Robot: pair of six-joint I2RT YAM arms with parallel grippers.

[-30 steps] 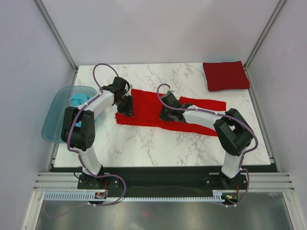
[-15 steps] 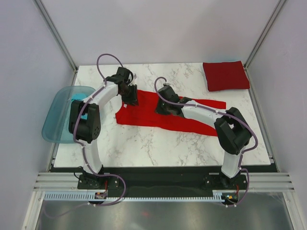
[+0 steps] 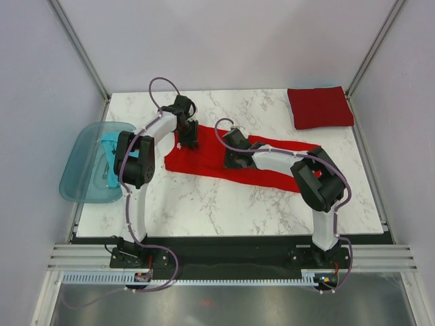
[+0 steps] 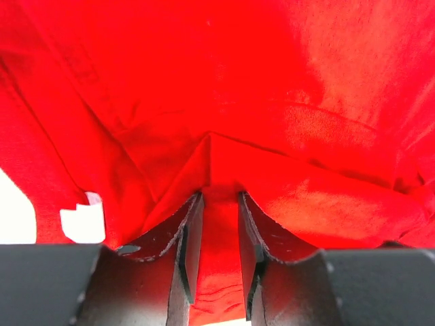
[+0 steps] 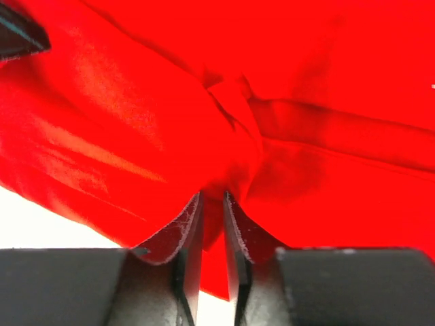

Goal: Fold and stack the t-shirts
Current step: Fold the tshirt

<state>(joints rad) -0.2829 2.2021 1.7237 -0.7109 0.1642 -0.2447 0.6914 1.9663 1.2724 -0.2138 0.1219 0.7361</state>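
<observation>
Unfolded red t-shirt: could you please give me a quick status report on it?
Left gripper part open at red t-shirt. Right gripper slightly open at it too. Shirt bunched, fold unfinished. Nothing blocking.

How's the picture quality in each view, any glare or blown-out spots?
Top external: even, soft light, sharp. Left wrist: the red t-shirt fills the frame, hazy bright upper right, table blown white. Right wrist: glossy streaks on the shirt's left, dark crease shadows right.

Bright red t-shirt [image 3: 204, 163]; darker red folded shirt [image 3: 319, 106]; white grey-veined table [image 3: 204, 204]; teal bin [image 3: 71, 183].
</observation>
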